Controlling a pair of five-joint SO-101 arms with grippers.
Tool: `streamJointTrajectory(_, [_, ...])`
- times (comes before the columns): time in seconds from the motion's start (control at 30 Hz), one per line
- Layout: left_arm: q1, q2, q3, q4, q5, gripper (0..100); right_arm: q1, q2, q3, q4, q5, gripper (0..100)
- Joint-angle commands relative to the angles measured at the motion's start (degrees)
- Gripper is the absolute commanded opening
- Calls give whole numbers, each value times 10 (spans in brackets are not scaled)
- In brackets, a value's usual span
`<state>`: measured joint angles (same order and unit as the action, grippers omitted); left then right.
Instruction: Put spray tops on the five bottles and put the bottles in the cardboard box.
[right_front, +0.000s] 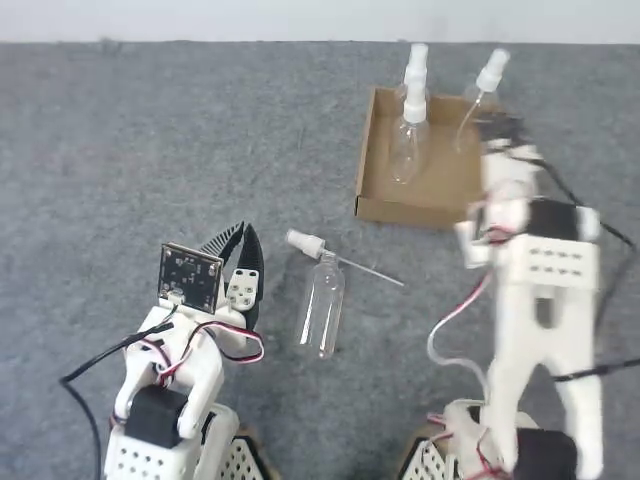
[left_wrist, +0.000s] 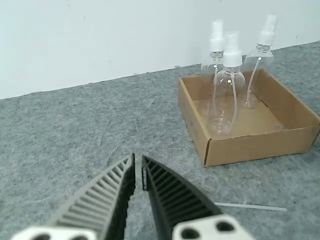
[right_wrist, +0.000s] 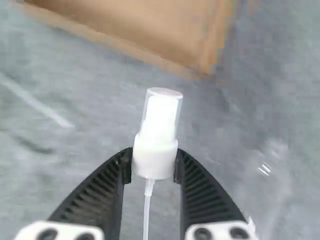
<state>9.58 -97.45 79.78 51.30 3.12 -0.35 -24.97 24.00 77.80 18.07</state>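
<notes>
So the cardboard box (right_front: 400, 212) has three capped bottles standing at it. The middle bottle (right_front: 405, 150) and the right-hand bottle (right_front: 478, 95) are clearly inside. The third bottle (right_front: 416, 60) is up at the box's far wall, and I can't tell if it's inside or just behind it. On the arms' side of the box, an uncapped bottle (right_front: 322, 305) lies flat on the grey mat (right_front: 150, 150). A loose spray top (right_front: 305, 242) sits right by its neck, with the tube trailing off to the right. The right gripper (right_wrist: 152, 162) is near the box's front corner, pinching another spray top (right_wrist: 156, 140) by the collar, nozzle up. The left gripper (left_wrist: 138, 167) is farther from the box than the lying bottle, with its jaws almost together and nothing between them.
</notes>
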Motion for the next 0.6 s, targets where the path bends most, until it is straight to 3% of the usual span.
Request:
streamJointTrajectory(0.0, [-4, -6, -28, 3, -4, 12, -138, -34, -5, -1, -57, 37])
streamJointTrajectory(0.2, [-53, -5, -36, -4, -4, 12, -308, 34, -46, -29, -147, 36])
streamJointTrajectory(0.4, [-111, -4, -54, -1, 10, 12, -380, 195, -182, -29, -250, 34])
streamJointTrajectory(0.57, [-115, -4, -54, -3, 18, 12, -439, 311, -291, -31, -336, 38])
